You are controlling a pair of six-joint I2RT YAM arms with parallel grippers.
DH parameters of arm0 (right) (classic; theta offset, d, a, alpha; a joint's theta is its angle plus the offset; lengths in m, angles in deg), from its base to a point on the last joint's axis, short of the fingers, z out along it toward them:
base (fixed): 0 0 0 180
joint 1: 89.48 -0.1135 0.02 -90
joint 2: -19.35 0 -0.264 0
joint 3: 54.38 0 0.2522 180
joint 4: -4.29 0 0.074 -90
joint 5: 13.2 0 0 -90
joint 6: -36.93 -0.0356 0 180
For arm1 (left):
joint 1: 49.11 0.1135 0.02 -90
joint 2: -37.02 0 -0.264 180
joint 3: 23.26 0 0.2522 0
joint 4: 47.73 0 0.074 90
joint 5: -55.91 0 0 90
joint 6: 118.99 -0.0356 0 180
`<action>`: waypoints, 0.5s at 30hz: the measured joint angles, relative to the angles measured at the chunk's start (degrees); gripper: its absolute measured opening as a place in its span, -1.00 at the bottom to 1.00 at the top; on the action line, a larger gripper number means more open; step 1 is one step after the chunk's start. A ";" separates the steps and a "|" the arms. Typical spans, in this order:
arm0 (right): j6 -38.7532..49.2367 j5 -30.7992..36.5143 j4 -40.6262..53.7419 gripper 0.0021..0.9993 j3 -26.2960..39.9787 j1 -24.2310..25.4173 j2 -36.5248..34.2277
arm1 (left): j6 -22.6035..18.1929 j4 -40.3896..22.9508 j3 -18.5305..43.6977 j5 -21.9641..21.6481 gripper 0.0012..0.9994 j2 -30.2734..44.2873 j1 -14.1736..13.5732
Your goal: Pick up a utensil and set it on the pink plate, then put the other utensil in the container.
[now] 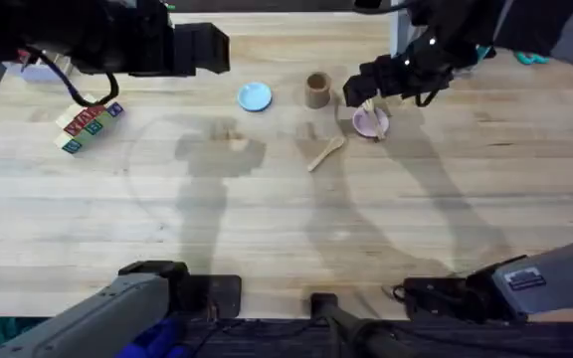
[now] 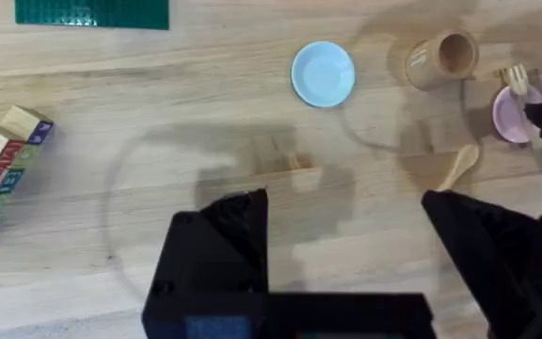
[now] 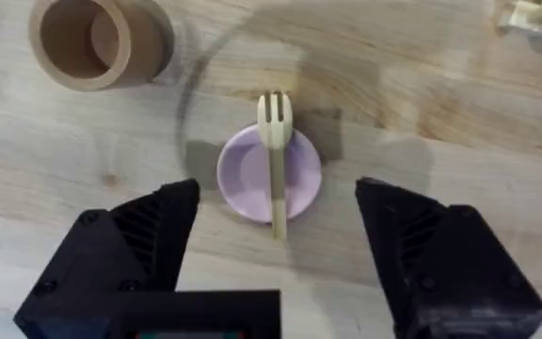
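A: Overhead first. Progress?
B: Checked. Wooden fork (image 1: 370, 111) lay across the pink plate (image 1: 377, 126), so first step judged done. Wooden spoon (image 1: 325, 153) lay flat on the table (image 1: 267, 229), just in front of the tan cup (image 1: 316, 90) and left of the plate, apart from both. Second step judged not started. Right gripper (image 1: 366, 91) hung above the plate's far edge; jaw state not readable from up there. Light blue plate (image 1: 255, 96) sat left of the cup, not involved.

A: Left wrist?
B: Left gripper (image 2: 346, 245) hovered over bare wood, fingers spread wide, nothing between them. Spoon bowl (image 2: 460, 166) peeked past one finger. Cup (image 2: 441, 58) and pink plate (image 2: 509, 115) seen farther off, fork tines (image 2: 514, 78) poking past the plate rim. Letter blocks (image 2: 3, 160) off to the side.

A: Right wrist?
B: Fingers (image 3: 139, 254) apart, gripping nothing, straddling the plate (image 3: 247, 174) from above. Fork (image 3: 275, 155) rested on the plate, tines overhanging the rim toward the cup (image 3: 92, 40), handle end overhanging the opposite rim. Looked pale, unfinished wood, short tines, slim straight handle. Cup stood upright, looked empty.

A: Remaining?
B: Spoon into the cup.
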 joint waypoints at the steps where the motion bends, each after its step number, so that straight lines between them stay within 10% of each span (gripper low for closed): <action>1: 0.00 0.01 0.96 0.99 0.68 0.00 0.00 | 0.00 0.11 0.00 0.00 0.99 0.00 0.00; 15: -0.07 -5.92 13.31 0.99 10.44 -1.30 0.00 | -0.02 0.21 0.00 0.00 0.99 0.00 0.00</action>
